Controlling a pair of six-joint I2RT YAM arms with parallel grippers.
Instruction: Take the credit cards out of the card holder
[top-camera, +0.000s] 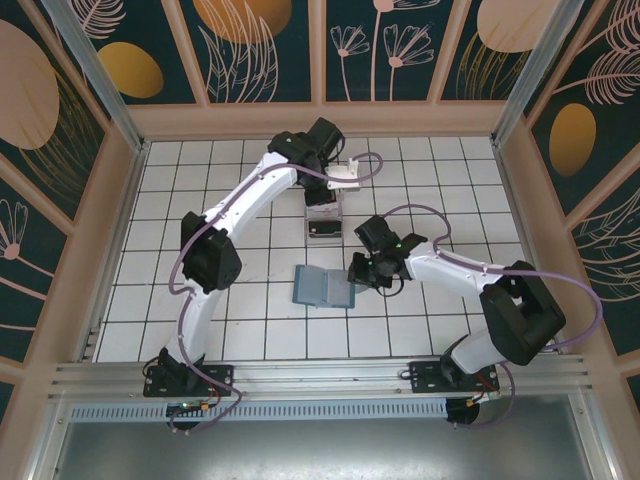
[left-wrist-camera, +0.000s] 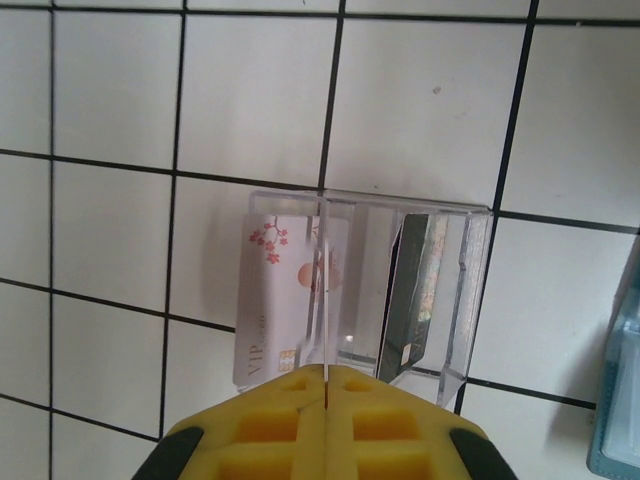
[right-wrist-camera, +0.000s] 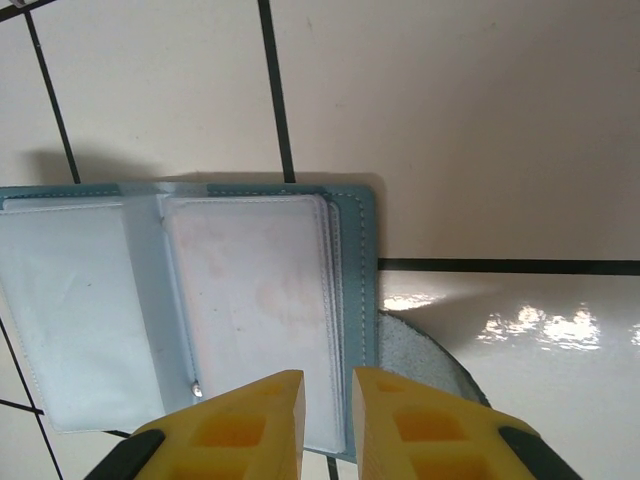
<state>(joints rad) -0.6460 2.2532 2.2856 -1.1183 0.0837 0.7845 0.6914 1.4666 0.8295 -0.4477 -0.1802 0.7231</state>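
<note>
Nearest the bases, the holder (right-wrist-camera: 240, 290) lies open and flat on the tiles with its clear sleeves facing up, probably so that the pockets can be reached from above. The left half looks empty, but the right half still seems to hold a pale card. The right gripper (right-wrist-camera: 325, 400) hangs over the near edge of the holder's right half. Its fingers are slightly parted, and the stacked sleeve edges run into the narrow gap between them. I cannot tell whether they touch the holder, though nothing is plainly gripped. Farther out, just beyond the holder, stands the box (left-wrist-camera: 470, 290), which seems to serve as the place to drop the cards. The pale card (left-wrist-camera: 285, 310) leans in its left compartment and the dark card (left-wrist-camera: 410, 290) stands tilted in its right. The left gripper (left-wrist-camera: 325, 385) sits at the box's near side with its fingers pressed together and their seam in line with the middle wall between the two cards. It grips neither card. By this layout, the task does not look done yet.
</note>
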